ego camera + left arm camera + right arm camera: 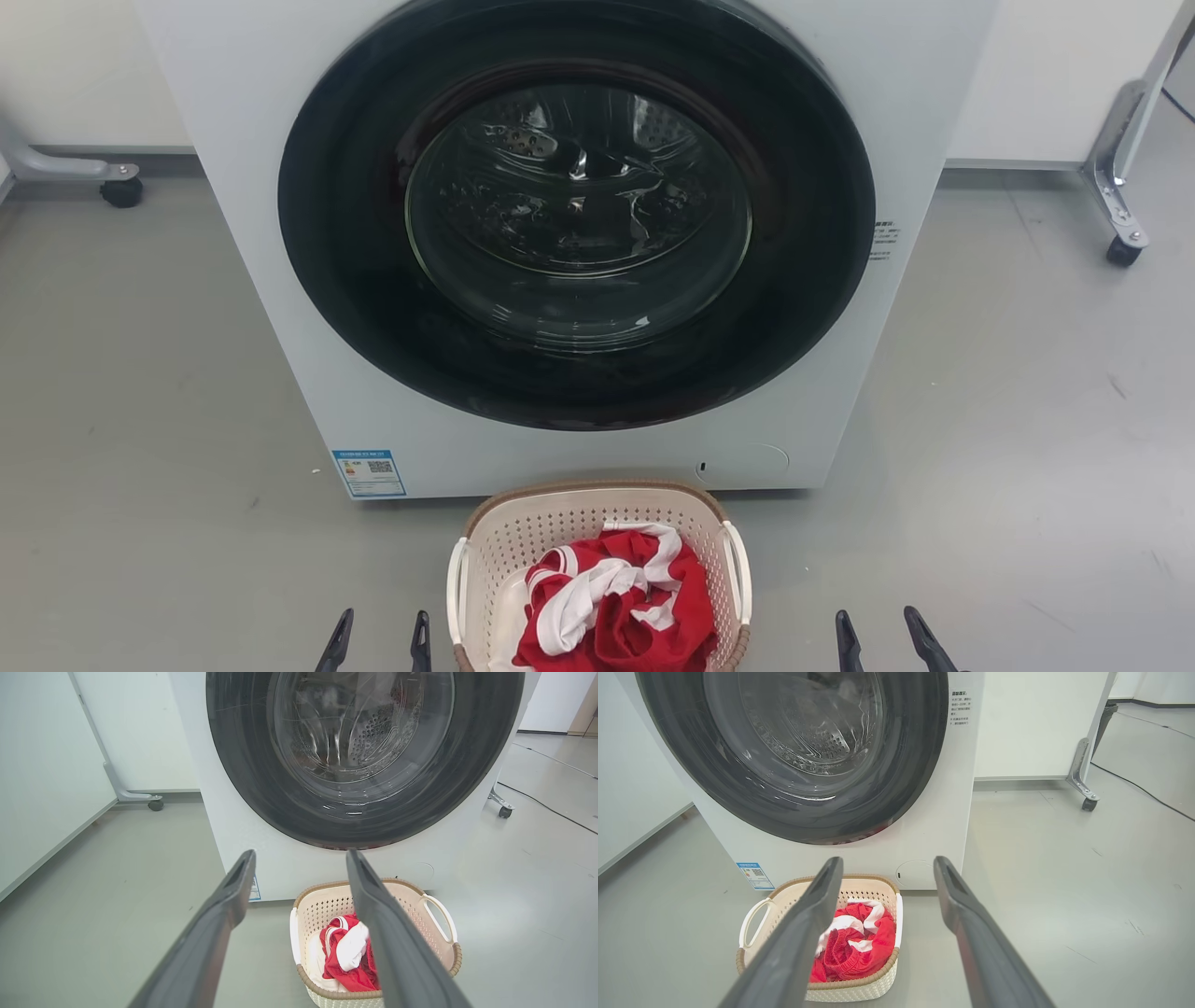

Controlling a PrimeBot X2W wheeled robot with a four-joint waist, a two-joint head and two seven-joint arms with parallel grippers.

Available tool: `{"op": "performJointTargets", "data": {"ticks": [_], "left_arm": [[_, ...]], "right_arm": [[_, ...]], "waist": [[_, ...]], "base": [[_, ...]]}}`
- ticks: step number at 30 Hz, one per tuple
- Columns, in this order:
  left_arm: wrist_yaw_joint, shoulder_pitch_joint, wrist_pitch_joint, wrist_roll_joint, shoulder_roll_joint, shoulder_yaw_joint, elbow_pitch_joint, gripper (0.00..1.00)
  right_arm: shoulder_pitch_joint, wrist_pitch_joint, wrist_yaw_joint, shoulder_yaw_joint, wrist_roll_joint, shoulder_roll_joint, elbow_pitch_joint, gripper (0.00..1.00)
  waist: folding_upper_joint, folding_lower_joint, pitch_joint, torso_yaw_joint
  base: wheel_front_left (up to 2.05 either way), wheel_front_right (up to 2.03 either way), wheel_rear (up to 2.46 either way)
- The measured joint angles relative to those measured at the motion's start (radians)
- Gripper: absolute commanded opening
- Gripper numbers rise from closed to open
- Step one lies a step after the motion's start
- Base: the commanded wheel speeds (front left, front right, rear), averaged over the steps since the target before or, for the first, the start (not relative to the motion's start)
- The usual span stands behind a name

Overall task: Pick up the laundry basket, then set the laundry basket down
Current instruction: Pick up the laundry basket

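Laundry basket (523,537): perforated cream plastic, seemingly woven rim.

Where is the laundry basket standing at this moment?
In the head view, the laundry basket stands on the floor at bottom centre, just in front of the washing machine, between the left tool and the right tool.

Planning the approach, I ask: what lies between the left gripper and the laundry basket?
Bare grey floor: in the head view, the left gripper stands just left of the laundry basket, apart from its white handle.
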Motion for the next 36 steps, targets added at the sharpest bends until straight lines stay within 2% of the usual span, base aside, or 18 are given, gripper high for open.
{"op": "performJointTargets", "data": {"ticks": [9, 16, 28, 36], "left_arm": [[0.000, -0.003, 0.000, -0.009, -0.005, 0.016, 0.009, 1.00], [-0.001, -0.060, 0.000, -0.009, -0.010, 0.016, 0.013, 1.00], [-0.008, -0.230, 0.000, -0.031, -0.022, 0.026, 0.098, 1.00], [-0.008, -0.372, 0.000, -0.046, -0.027, 0.046, 0.167, 1.00]], "right_arm": [[-0.011, 0.000, 0.014, -0.006, 0.001, 0.002, 0.011, 1.00], [-0.086, 0.000, 0.037, -0.013, 0.003, 0.002, 0.018, 1.00], [-0.290, 0.000, 0.080, -0.023, 0.001, -0.001, 0.104, 1.00], [-0.441, -0.004, 0.092, -0.039, 0.001, -0.006, 0.173, 1.00]], "waist": [[0.0000, 0.0000, 0.054, -0.003], [0.0000, 0.0000, 0.118, -0.005], [0.0001, 0.0002, 0.283, -0.006], [0.0002, 0.0003, 0.400, -0.005]], "base": [[0.00, 0.00, 0.00], [0.00, 0.00, 0.00], [0.00, 0.00, 0.00], [0.00, 0.00, 0.00]]}}
